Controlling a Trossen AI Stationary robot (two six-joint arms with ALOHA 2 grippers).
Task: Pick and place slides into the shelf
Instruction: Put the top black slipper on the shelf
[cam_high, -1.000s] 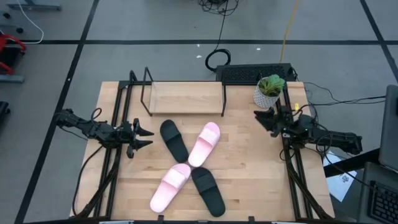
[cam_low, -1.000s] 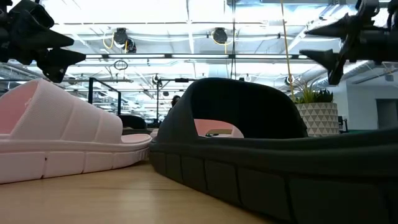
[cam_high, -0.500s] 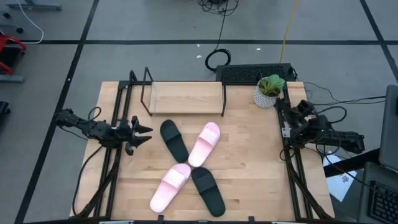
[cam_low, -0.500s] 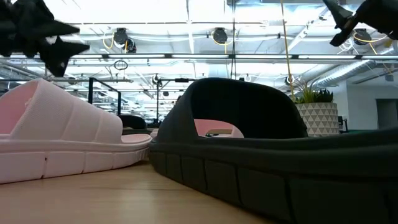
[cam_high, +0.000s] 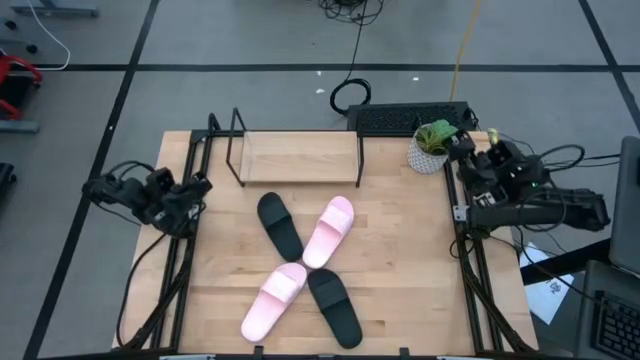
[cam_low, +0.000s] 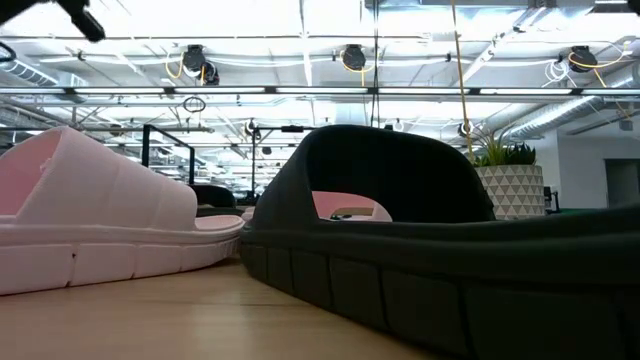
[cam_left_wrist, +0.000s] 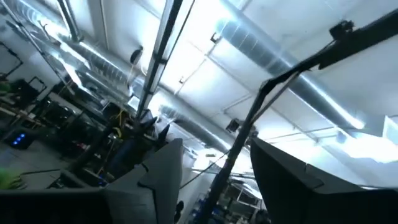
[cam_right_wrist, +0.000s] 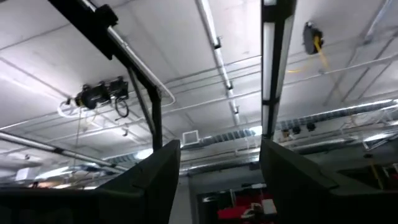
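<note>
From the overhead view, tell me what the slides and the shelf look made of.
Black slides and pink slides: likely moulded foam or rubber, matte, one piece, with ribbed straps in the low view. Shelf: a light wooden board with visible grain, between thin black wire ends that look like metal.

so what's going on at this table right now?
Nothing is being handled. Four slide sandals, two matte black and two pale pink, lie in an X on the wooden table. The low wood-and-wire shelf at the back has none on it. The left gripper sits at the table's left edge and the right gripper beside the potted plant; both are open, empty and pointed up at the ceiling.
</note>
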